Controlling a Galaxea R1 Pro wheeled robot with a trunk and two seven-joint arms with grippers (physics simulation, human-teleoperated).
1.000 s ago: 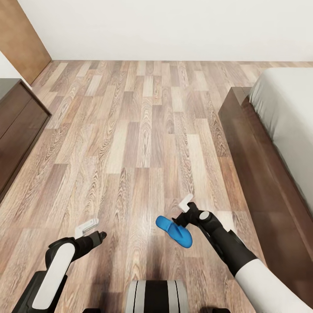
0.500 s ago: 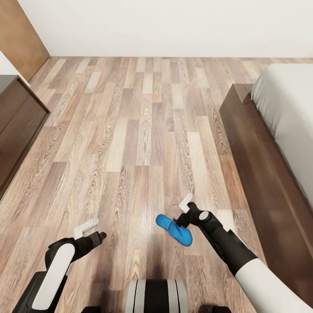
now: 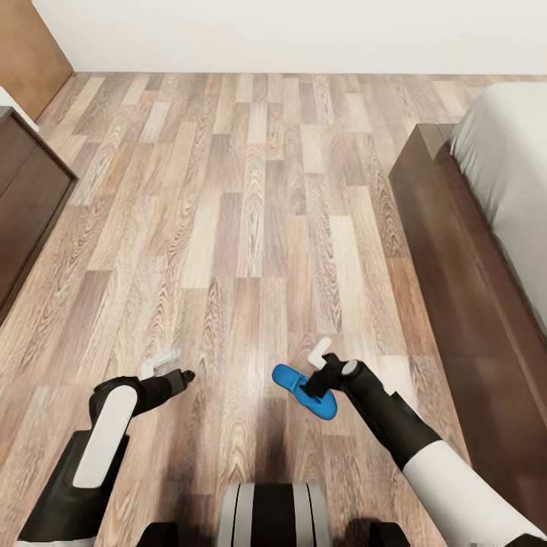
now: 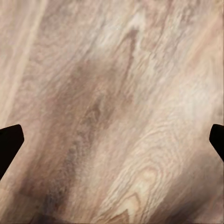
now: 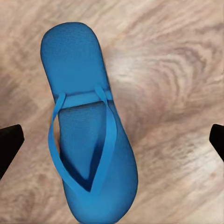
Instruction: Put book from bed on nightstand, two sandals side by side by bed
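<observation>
Quick read on where you are: the sandal (image 3: 291,377) looks like it's still down. A second ago it already lay on the floor beside your right gripper (image 3: 320,371). It still lies flat on the floor (image 3: 251,190), sole down and straps up. In the right wrist view the sandal (image 5: 88,140) sits square under the camera, and the dark fingertips (image 5: 9,144) are way out at either side, not touching it. So the right jaws are spread, with nothing in them.

Your left gripper (image 3: 163,365) is also spread wide. Its wrist view is just bare planks between the two tips, so it's idle.

The whole head picture has slid too, with the far wall higher up and the arms showing more. That's your head or trunk dipping, not the room moving.

As for placement, the sandal is on the floor planks near the long wooden side of the bed (image 3: 456,266), apart from the frame rather than against it.

My guess is this is sandal one, not picked up yet. You still need to fetch its partner and lay it just beside this one, toes the same way. Then the book goes on a nightstand. Lower the right gripper over the sandal and close on it.
</observation>
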